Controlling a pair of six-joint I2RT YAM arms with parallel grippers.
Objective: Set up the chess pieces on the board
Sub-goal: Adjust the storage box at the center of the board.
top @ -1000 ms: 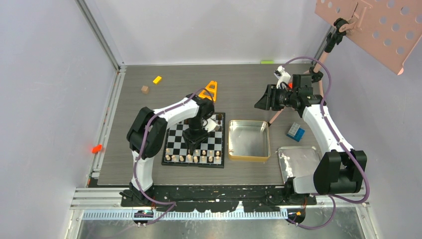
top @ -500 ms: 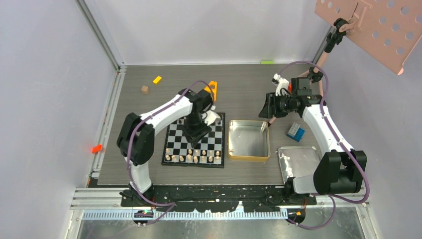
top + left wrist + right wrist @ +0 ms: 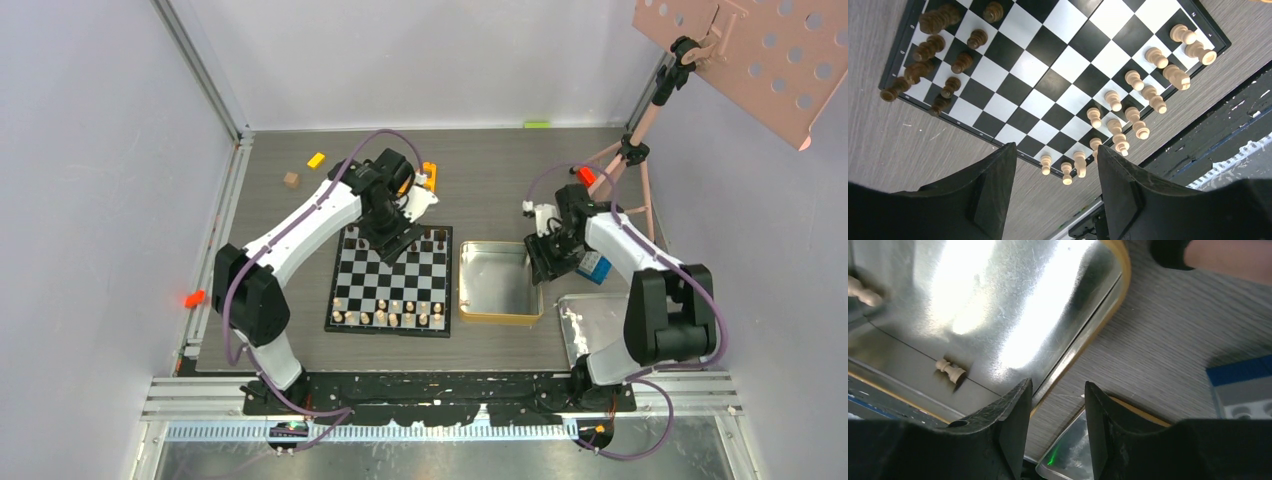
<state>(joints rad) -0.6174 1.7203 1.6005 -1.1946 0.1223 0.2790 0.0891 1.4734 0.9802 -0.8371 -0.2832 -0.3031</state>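
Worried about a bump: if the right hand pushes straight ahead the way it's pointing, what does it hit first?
Probably the rim of the gold tin, which runs between the fingers of the open right hand. Depth is unclear, so it might land on the table just outside.

Turned wooden chess pieces, pale and dark, on a smooth checkered board; matt grey wood-grain worktop; mirror-bright metal tin, gold-rimmed; matt black plastic jaws.

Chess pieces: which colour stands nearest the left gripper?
The dark brown pieces, at the board's far edge by the left gripper; pale pieces line the near edge.
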